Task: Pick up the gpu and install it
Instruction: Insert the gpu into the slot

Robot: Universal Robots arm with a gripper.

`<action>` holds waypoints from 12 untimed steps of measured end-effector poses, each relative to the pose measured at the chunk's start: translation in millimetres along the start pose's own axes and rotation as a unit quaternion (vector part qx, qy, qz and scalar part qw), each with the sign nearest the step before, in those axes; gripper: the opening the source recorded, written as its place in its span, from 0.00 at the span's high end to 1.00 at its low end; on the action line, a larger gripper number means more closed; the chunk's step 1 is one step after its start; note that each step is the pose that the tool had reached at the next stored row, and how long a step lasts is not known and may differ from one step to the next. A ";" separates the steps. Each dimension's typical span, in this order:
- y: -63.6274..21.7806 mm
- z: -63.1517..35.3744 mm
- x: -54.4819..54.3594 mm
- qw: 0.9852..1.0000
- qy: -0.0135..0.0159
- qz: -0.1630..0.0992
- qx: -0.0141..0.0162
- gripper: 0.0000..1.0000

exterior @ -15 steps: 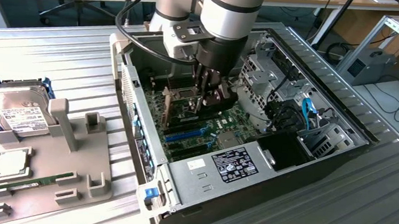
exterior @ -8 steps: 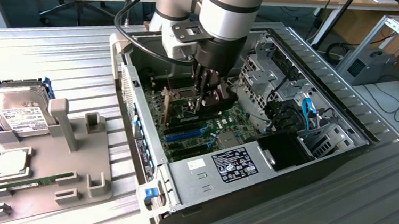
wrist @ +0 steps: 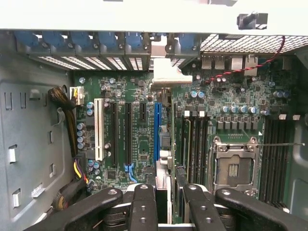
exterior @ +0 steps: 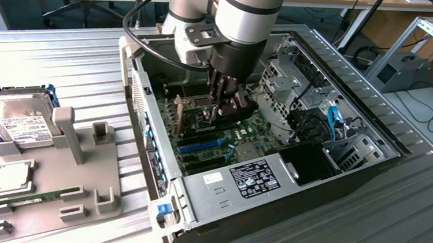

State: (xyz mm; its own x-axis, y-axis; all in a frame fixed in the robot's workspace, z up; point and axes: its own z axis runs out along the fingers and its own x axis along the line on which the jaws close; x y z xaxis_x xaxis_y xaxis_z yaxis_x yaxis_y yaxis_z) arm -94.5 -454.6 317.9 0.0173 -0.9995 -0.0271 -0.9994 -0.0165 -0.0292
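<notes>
Open computer case (exterior: 369,154) lies on its side on the ribbed metal table (exterior: 66,63); motherboard (wrist: 139,144) faces up. To the exterior view's left sits a grey parts holder (exterior: 65,173) with a hard drive (exterior: 15,120), a CPU (exterior: 12,178) and a RAM stick (exterior: 36,197).

Arm reaches down into the case. Gripper (wrist: 163,192) is partway closed, fingers (wrist: 143,207) pinched on the gpu (wrist: 163,159), which stands on edge between them. The card's silver bracket (wrist: 166,74) sits up against the rear slot openings, card running just beside the blue expansion slot (wrist: 157,130).

Step in hand, by my reading: the install, card held over or in its slot. The next move calls for the card edge to stay square to the slot and the bracket lined up with the rear opening.

Hard to make out: whether the card's edge is already seated; the contact line is hidden behind the fingers. In the exterior view the gripper body covers part of the card.
</notes>
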 end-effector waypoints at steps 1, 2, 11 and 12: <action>0.1 0.1 0.0 1.000 0.000 0.000 0.000 0.73; 0.2 0.3 0.0 1.000 0.000 0.000 0.000 0.73; 1.7 1.9 0.0 1.000 0.000 0.000 0.000 0.73; 1.8 2.0 0.0 1.000 0.000 0.000 0.000 0.73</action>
State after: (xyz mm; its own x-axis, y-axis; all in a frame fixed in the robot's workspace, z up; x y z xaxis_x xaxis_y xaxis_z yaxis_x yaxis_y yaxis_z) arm -96.2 -454.6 315.8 0.0173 -0.9995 -0.0271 -0.9994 -0.0165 -0.0293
